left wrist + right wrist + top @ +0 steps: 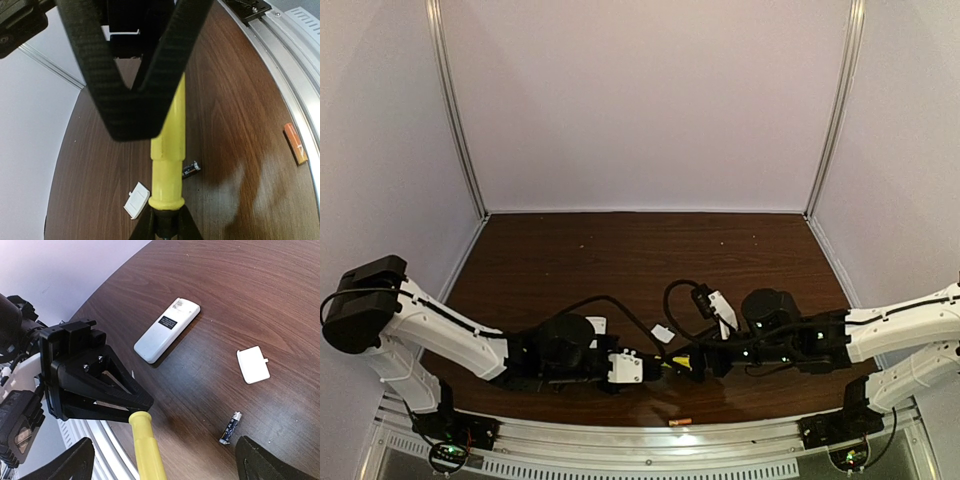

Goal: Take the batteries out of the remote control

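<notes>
The white remote control [167,330] lies flat on the wood table [620,250], its dark window facing up; it is also visible from above [723,308]. A dark battery with a pale end [230,427] rests on the table beside the yellow-handled screwdriver [169,150]. An orange battery [295,144] lies at the table's near edge by the rail [680,422]. My left gripper [166,222] is shut on the screwdriver's dark neck below the handle. My right gripper [165,467] stands wide open, its fingers on either side of the yellow handle without touching it.
A small white flat cover [253,364] lies on the table between the remote and the dark battery, also seen in the left wrist view [136,200]. The metal rail [650,440] runs along the near edge. Both grippers meet at the table's near middle [670,365].
</notes>
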